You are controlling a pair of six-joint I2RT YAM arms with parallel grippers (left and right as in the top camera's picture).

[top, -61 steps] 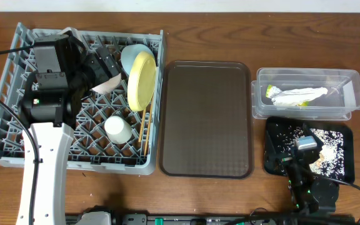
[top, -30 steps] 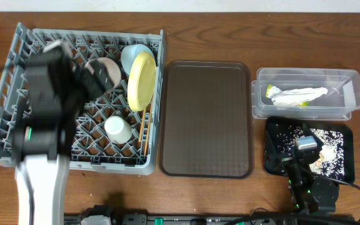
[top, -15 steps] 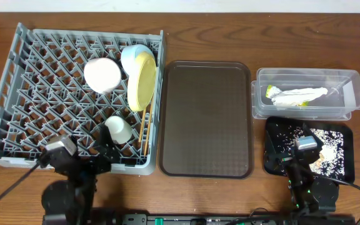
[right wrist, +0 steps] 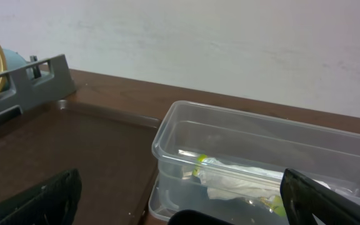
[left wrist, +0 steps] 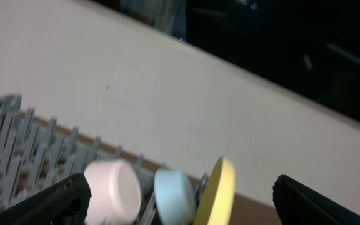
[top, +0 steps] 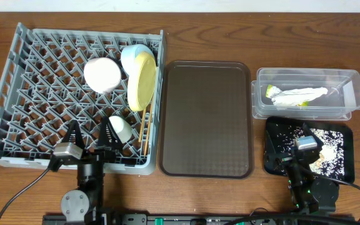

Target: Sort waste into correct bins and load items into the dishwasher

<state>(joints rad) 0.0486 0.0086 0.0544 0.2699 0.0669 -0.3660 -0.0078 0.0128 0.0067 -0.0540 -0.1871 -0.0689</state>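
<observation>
My left gripper [top: 90, 132] hangs spread wide and empty at the near edge of the large grey plastic dish rack [top: 17, 94]. In the rack, the white bowl [top: 102, 74], small light blue bowl [top: 133, 55] and yellow-green plate [top: 141, 80] stand on edge. Only the overhead view adds the small white cup [top: 120, 128] and thin wooden chopsticks [top: 144, 128]. My right gripper [right wrist: 189, 197] is wide and empty too. Its camera shows the clear rectangular plastic tub [right wrist: 167, 134] holding a green-tipped crumpled wrapper [right wrist: 230, 178]. The shallow black tray [top: 274, 150] of pale rice scraps [top: 330, 140] shows only from above.

L gripper [top: 90, 137], R gripper [right wrist: 183, 195] both raised (jaws wide apart), arms folded.
</observation>
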